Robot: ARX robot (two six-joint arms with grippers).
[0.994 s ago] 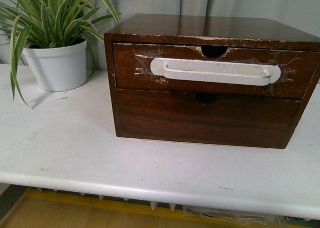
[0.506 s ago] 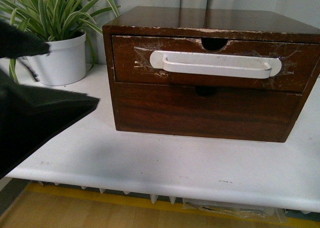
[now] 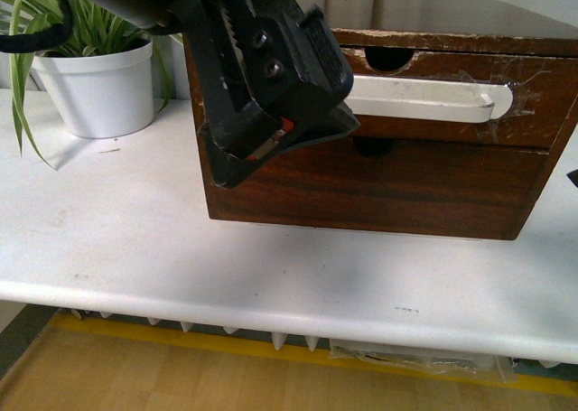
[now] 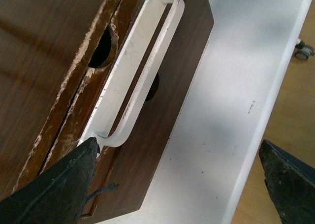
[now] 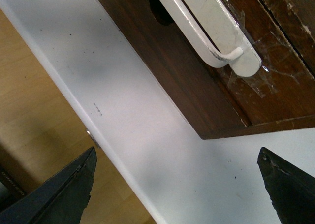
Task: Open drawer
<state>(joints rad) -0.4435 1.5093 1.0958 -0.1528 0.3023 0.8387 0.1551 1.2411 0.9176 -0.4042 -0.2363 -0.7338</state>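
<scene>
The drawer [image 3: 533,113] is the shallow upper one in a dark-brown wooden box, with a long white taped-on bar handle [image 3: 420,99] and a half-round notch [image 3: 388,59] in its chipped top edge. Its front looks flush with the box. My left gripper [image 3: 280,144] is open and empty, close in front of the handle's left end and hiding it. In the left wrist view one finger [image 4: 59,189] sits by the end of the handle [image 4: 140,66]. My right gripper [image 5: 177,184] is open and empty, over the table below the handle's right end [image 5: 206,32].
A taller plain drawer front [image 3: 406,194] without a handle lies under the drawer. A white pot [image 3: 95,90] with a green plant stands at the back left. The white table [image 3: 135,239] ends in a front edge [image 4: 266,115] above a wooden floor.
My left arm has swung in from the left edge to the handle's left end, and it covers that part of the box. The view has shifted a little downward.
</scene>
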